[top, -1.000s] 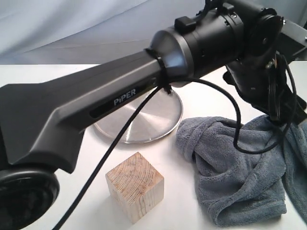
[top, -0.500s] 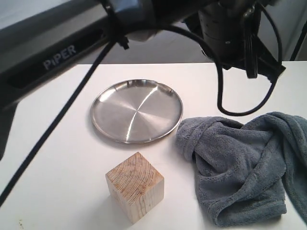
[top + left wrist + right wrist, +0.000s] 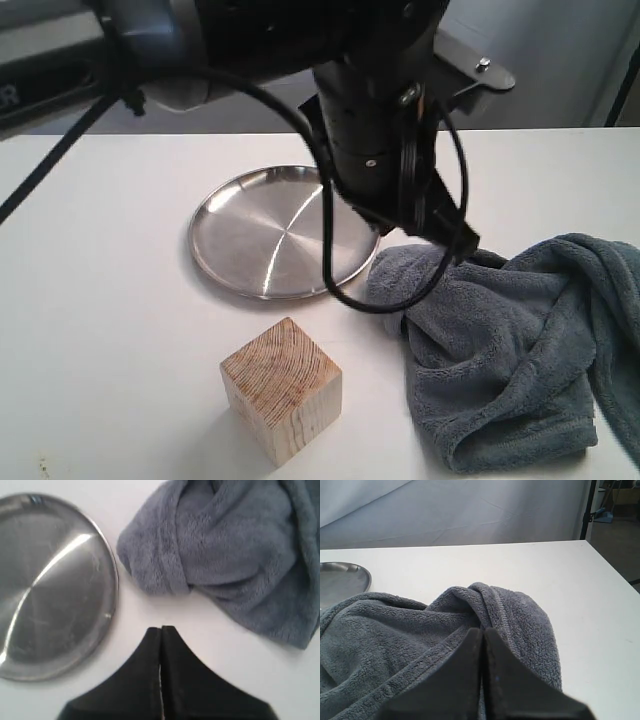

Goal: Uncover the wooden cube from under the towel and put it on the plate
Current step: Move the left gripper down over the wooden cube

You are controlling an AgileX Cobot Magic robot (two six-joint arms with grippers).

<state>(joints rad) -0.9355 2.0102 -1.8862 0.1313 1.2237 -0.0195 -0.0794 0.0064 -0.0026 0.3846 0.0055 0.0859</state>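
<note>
The wooden cube stands uncovered on the white table, in front of the plate and apart from it. The steel plate holds nothing. The grey-blue towel lies bunched to the right of the cube and plate. My left arm hangs over the plate's right rim and the towel's near corner. My left gripper is shut and holds nothing, above bare table between plate and towel. My right gripper is shut, pointing sideways well above the table.
The white table stretches left of the cube. Its right edge shows in the right wrist view, with a dark stand beyond it. A grey backdrop hangs behind.
The left arm has swung out of the foreground, uncovering the plate to view, and now hangs over the plate's right rim. Cube, plate and towel have not moved.
</note>
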